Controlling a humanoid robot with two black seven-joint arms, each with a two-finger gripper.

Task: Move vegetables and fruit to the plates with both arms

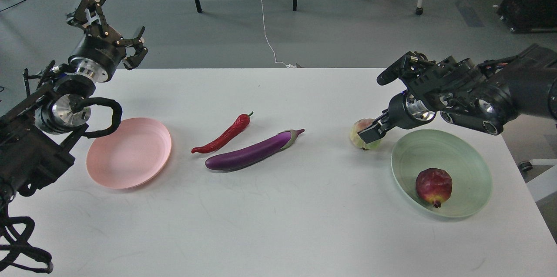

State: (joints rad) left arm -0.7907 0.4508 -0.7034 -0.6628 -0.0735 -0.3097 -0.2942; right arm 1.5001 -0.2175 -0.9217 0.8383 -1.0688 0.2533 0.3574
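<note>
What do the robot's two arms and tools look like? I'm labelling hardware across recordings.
Both arms are black with silver metal joint rings. The left tool is a black multi-fingered claw on a round black base with a silver collar; a thick black cable loops beside its wrist. The right tool is black too, behind a bulky black wrist with silver rings.

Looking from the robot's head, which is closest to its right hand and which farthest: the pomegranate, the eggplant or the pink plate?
From the right hand:
1. Pomegranate, in the green plate just below the hand.
2. Eggplant, mid-table.
3. Pink plate, far left side.
</note>
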